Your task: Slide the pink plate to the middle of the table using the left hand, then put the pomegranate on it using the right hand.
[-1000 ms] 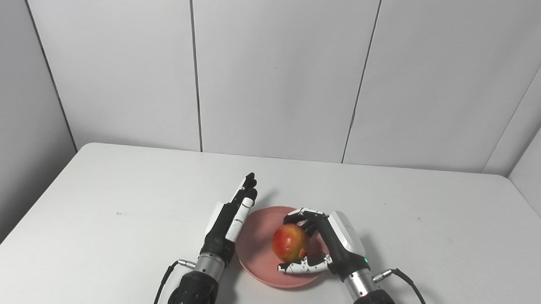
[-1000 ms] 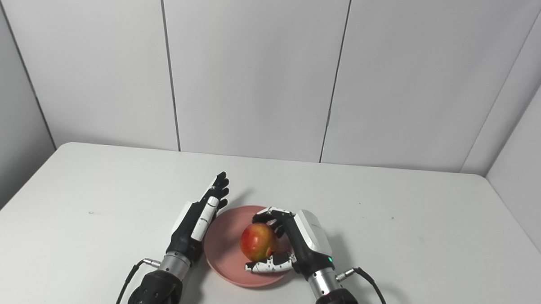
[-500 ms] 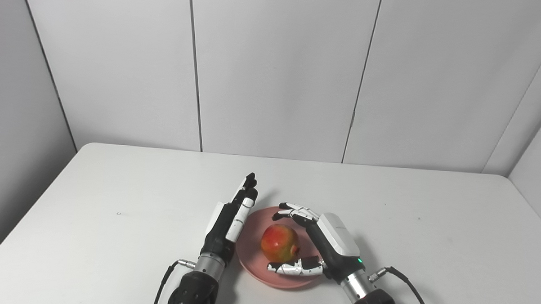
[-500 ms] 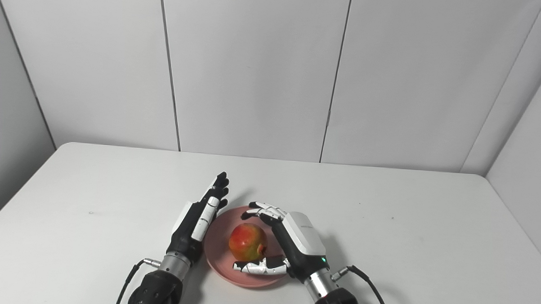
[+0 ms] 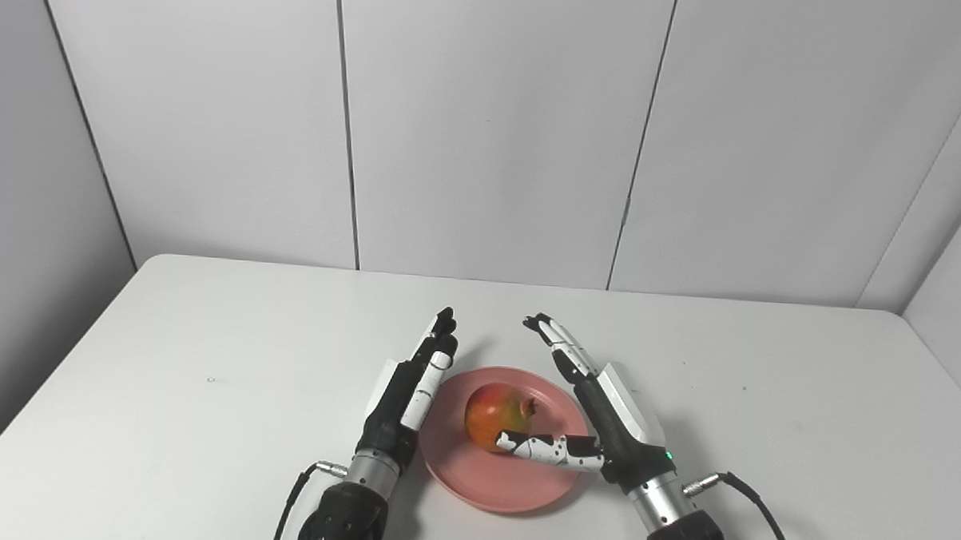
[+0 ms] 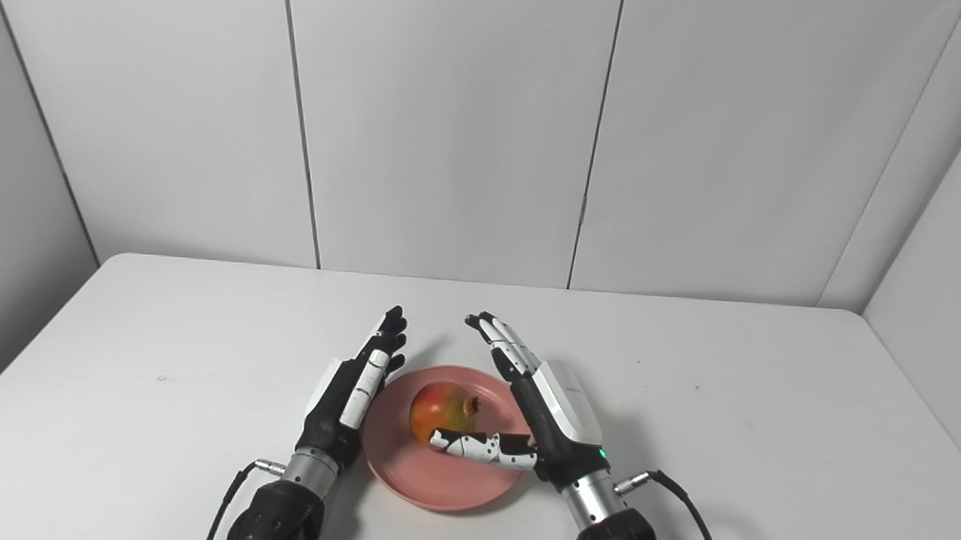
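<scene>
**Pomegranate resting on the plate, both hands spread**

Left eye view: the pomegranate (image 5: 498, 415) sits on the pink plate (image 5: 505, 487), a little left of the plate's centre. The right hand (image 5: 603, 422) is at the plate's right rim, fingers straight and spread, grasping nothing; its thumb (image 5: 542, 448) lies just in front of the fruit. I judge the fruit firm, round, fairly heavy and apt to roll, best cupped around its widest part.

Right eye view: the left hand (image 6: 348, 397) stands edge-on just beside the plate's left rim, fingers extended, holding nothing. The plate looks stiff and smooth, so it would slide easily on the table (image 6: 763, 408) when pushed at the rim.
</scene>
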`<state>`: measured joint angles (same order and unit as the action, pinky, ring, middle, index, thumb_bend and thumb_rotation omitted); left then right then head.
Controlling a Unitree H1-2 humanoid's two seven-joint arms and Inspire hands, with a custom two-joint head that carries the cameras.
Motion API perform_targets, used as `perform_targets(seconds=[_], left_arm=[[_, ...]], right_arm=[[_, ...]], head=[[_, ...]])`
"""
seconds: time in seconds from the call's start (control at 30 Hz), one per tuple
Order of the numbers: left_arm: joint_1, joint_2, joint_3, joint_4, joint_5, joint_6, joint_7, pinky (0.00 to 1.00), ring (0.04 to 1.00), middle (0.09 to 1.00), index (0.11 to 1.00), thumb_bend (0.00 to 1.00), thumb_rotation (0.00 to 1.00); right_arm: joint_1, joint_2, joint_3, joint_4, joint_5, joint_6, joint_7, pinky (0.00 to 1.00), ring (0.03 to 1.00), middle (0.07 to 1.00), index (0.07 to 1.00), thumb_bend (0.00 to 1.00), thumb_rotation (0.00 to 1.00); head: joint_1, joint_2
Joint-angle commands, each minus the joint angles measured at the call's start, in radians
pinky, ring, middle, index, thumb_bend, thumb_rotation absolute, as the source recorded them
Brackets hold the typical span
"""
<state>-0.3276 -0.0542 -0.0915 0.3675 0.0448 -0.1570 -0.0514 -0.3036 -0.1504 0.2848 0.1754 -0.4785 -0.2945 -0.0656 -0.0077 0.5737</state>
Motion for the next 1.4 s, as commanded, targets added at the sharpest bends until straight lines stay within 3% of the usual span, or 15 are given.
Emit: perform_targets(seconds=[0.0,0.3,0.5,0.8,1.03,1.37], left_arm=[[0.010,0.000,0.001,-0.005,-0.003,-0.004,0.000,0.96,0.986,0.989,0.984,0.61,1.00],[0.011,0.015,0.012,-0.015,0.030,0.003,0.034,0.93,0.969,0.978,0.971,0.61,1.00],[0.024,0.026,0.024,-0.040,0.032,0.022,0.049,0.91,0.945,0.965,0.956,0.64,1.00],[0.028,0.065,0.047,-0.050,-0.034,0.027,-0.009,0.94,0.973,0.993,0.997,0.65,1.00],[0.025,0.076,0.062,-0.049,-0.045,0.024,-0.011,0.94,0.973,0.994,1.000,0.65,1.00],[0.027,0.087,0.074,-0.054,-0.059,0.039,-0.021,0.94,0.970,0.988,0.992,0.63,1.00]], right_arm=[[-0.013,0.003,-0.021,-0.036,0.041,-0.054,-0.005,0.88,0.953,0.973,0.953,0.59,0.65],[0.017,0.002,-0.088,-0.044,0.199,-0.005,0.059,0.95,0.990,1.000,1.000,0.61,0.74],[0.013,0.019,-0.127,-0.025,0.234,0.053,0.068,0.96,0.988,1.000,0.986,0.58,0.82],[0.005,0.072,-0.175,0.011,0.301,0.150,0.076,0.99,0.990,1.000,0.986,0.56,0.91],[0.005,0.103,-0.195,0.029,0.347,0.137,0.073,0.99,0.999,1.000,1.000,0.55,0.96],[0.000,0.151,-0.233,0.045,0.426,0.143,0.076,0.96,0.994,1.000,1.000,0.54,0.92]], head=[[-0.002,0.003],[-0.010,0.010],[-0.018,0.015],[-0.042,0.021],[-0.052,0.016],[-0.066,0.014]])
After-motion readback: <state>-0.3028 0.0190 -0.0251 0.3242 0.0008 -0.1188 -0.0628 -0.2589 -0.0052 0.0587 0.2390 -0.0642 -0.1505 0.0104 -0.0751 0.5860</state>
